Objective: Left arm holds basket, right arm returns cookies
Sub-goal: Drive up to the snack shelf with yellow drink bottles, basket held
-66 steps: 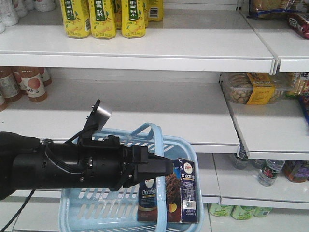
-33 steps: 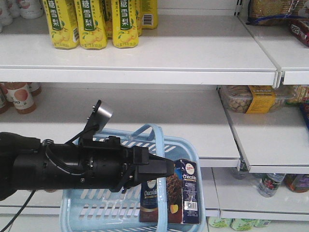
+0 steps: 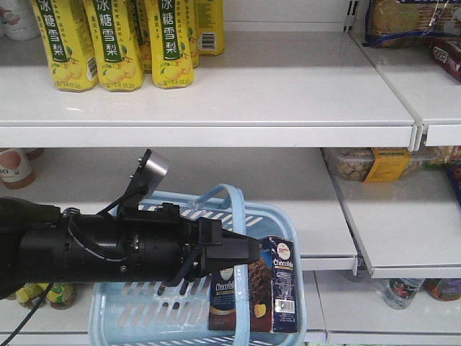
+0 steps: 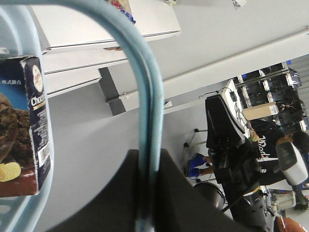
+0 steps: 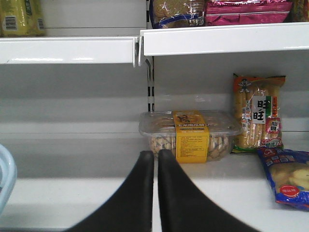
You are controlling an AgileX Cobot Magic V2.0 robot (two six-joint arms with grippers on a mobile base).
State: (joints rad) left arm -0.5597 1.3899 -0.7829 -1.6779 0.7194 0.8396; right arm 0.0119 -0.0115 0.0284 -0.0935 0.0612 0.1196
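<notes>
The light blue basket (image 3: 144, 311) hangs in front of the shelves by its arched handle (image 3: 235, 199). My left gripper (image 3: 248, 250), on the thick black arm, is shut on that handle. In the left wrist view the handle (image 4: 141, 72) runs straight between the jaws of the left gripper (image 4: 148, 155). The cookies box (image 3: 263, 290) stands upright in the basket's right end, also seen as the cookies box (image 4: 26, 130). My right gripper (image 5: 156, 154) is shut with nothing in it, facing the middle shelf; the right arm is out of the front view.
Yellow drink bottles (image 3: 108, 43) line the top shelf. A clear tub with a yellow label (image 5: 192, 135) sits on the middle shelf (image 5: 72, 193), beside a striped snack packet (image 5: 257, 118) and a blue packet (image 5: 287, 178). The basket's edge (image 5: 6, 179) shows at the left.
The shelves and bottles have slid down and to the left in the front view. The left arm, basket and cookies box keep their place in the frame.
</notes>
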